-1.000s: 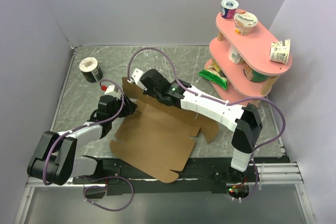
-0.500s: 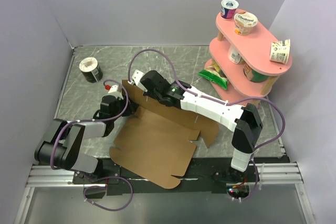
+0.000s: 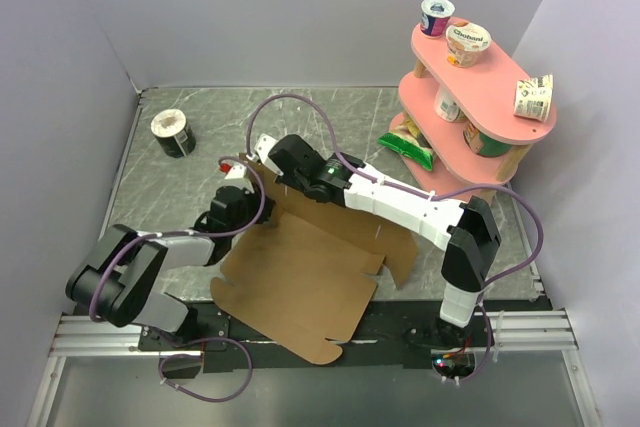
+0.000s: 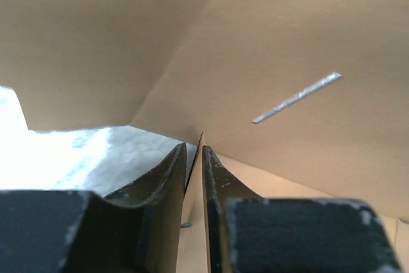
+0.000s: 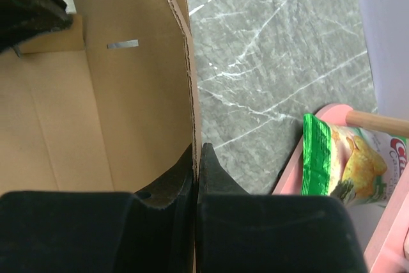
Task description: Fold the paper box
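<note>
Left tool (image 4: 193,153) shifted right, two tools (image 5: 196,149) pinching one paper box (image 3: 300,282)

Bare marble tabletop (image 3: 360,107) lies open across the upper centre of the top view, between the cup (image 3: 173,133) at upper left and the pink 3-tier shelf (image 3: 500,72) at right. A chip bag (image 3: 405,147) blocks the shelf's foot. The paper box (image 3: 300,287), left arm (image 3: 170,247) and right arm (image 3: 400,207) fill the centre.

Your overhead view is evenly lit, with soft shadows. Your left wrist view blows out white over the table (image 4: 77,158); both wrist foregrounds are blurred.
</note>
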Robot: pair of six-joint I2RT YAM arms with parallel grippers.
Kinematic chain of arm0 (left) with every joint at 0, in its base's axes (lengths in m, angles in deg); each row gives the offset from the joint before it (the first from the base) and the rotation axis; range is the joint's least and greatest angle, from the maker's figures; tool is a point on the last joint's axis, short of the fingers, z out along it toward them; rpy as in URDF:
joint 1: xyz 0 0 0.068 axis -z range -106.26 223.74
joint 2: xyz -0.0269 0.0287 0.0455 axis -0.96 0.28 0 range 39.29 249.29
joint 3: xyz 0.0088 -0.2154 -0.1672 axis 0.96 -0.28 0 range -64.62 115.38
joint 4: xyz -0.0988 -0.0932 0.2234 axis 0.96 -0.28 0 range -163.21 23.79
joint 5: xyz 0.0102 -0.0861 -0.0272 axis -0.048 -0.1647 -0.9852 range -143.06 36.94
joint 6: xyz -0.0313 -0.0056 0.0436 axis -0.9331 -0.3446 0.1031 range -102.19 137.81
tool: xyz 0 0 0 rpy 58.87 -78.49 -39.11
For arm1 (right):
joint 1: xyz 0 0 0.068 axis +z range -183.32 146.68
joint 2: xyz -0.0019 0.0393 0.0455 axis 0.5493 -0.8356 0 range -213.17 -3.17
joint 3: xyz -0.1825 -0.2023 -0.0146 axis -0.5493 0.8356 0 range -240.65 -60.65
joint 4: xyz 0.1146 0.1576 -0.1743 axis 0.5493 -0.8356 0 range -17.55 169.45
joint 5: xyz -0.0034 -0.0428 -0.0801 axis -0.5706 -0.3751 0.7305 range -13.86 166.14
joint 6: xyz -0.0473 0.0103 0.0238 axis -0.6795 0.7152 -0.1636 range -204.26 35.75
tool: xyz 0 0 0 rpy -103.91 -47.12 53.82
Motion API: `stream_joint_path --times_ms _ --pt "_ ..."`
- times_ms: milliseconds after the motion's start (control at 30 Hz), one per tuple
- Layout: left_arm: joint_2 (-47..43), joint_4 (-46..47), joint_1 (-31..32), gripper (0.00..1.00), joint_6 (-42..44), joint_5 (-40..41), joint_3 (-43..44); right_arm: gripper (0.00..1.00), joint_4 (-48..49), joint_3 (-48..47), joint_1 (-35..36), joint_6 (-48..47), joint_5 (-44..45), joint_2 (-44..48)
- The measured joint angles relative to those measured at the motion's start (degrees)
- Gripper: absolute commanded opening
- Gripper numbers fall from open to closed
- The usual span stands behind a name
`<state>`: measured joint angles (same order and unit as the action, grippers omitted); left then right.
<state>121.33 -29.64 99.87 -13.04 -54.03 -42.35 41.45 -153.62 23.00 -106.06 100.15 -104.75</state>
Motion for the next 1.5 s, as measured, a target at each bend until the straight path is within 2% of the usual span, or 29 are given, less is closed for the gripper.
stream_joint_path --times_ms 133,333,433,467,500,600,733,900,1067,1167,1300,1500 --pt "0.0 0.5 4.9 0.2 -1.0 4.4 0.3 0.0 -0.1 0.0 -0.1 0.6 0.4 0.0" --pt "1.4 1.6 11.9 0.23 -4.0 9.9 0.3 0.0 0.0 0.3 -0.1 1.4 0.9 0.0" --pt "2.1 2.1 12.9 0.36 -5.4 11.5 0.4 0.0 0.9 1.0 -0.2 1.4 1.8 0.0" --pt "2.0 2.0 13.1 0.47 -5.9 11.7 0.4 0.0 1.3 1.4 -0.2 1.4 2.2 0.1" --pt "1.9 1.8 13.1 0.52 -6.2 11.8 0.4 0.0 1.7 1.9 -0.4 1.4 2.3 0.3" --pt "0.0 -0.6 13.0 0.64 -6.1 11.7 0.4 0.0 3.4 3.4 -1.2 1.4 2.3 0.9" --pt "-6.4 -5.1 11.5 0.68 -5.5 10.0 0.1 0.0 5.2 5.7 -2.4 1.3 1.8 2.1" --pt "-14.8 -8.5 6.3 0.83 -2.7 6.8 -1.1 0.0 7.8 9.5 -3.3 0.8 0.0 4.6" --pt "-20.5 -8.6 0.4 0.86 3.4 -0.6 -0.6 0.0 10.5 12.0 -3.5 -0.7 -1.9 6.4" --pt "-19.9 -8.0 -2.1 0.96 7.3 -5.5 2.1 0.0 11.9 13.1 -3.9 -1.6 -3.1 7.1" --pt "-17.5 -4.1 -3.7 0.97 12.3 -11.8 5.0 0.0 12.3 13.5 -4.5 -2.2 -4.2 7.3" --pt "-13.7 -1.5 -3.7 0.98 17.6 -16.6 6.8 0.0 12.9 13.8 -4.7 -2.8 -5.2 7.3"
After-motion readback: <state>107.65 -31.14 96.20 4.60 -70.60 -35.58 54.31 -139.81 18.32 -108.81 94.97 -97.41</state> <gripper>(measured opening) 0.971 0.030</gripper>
